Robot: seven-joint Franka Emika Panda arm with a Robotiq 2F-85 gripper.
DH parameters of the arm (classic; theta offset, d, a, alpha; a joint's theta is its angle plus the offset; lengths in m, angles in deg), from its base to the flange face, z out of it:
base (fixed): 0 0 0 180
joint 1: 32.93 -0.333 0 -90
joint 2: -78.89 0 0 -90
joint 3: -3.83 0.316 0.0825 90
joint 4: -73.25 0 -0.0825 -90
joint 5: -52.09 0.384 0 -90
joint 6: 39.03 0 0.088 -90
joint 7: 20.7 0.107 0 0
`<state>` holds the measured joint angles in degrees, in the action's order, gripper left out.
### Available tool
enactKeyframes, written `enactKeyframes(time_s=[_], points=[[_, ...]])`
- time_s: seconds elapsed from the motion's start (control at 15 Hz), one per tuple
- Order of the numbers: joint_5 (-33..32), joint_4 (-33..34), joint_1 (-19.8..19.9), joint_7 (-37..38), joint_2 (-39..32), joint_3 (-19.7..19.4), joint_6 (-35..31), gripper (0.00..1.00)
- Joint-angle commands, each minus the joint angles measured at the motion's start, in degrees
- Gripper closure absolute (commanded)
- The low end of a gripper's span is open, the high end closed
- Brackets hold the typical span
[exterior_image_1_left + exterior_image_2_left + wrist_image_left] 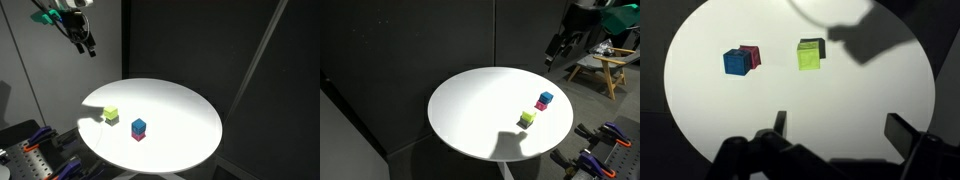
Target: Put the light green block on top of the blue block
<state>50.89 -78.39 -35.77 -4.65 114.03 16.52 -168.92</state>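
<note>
The light green block sits on a dark grey block on the round white table, also in the other exterior view and the wrist view. The blue block stands beside it, touching a pink block; it also shows in an exterior view and the wrist view. My gripper hangs high above the table's edge, far from both blocks, open and empty; it shows in an exterior view and the wrist view.
The pink block touches the blue one. Clamps and tools lie on a bench beside the table. A wooden chair stands behind. Dark curtains surround the scene.
</note>
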Motion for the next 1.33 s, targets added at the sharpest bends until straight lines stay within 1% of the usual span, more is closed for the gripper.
enactKeyframes(time_s=[0.0,0.33,0.53,0.93,1.27], points=[[2.2,4.5,-2.1,-5.8,-7.6,-3.4,-1.4,0.0],[4.3,8.6,-3.7,-13.1,-15.8,-6.3,-2.2,0.0],[5.1,10.9,-3.7,-15.4,-20.7,-6.9,-2.9,0.0],[3.9,13.9,-2.4,-11.9,-29.1,-6.9,-7.3,0.0],[3.2,15.5,-2.0,-10.5,-34.4,-7.4,-10.3,0.0]])
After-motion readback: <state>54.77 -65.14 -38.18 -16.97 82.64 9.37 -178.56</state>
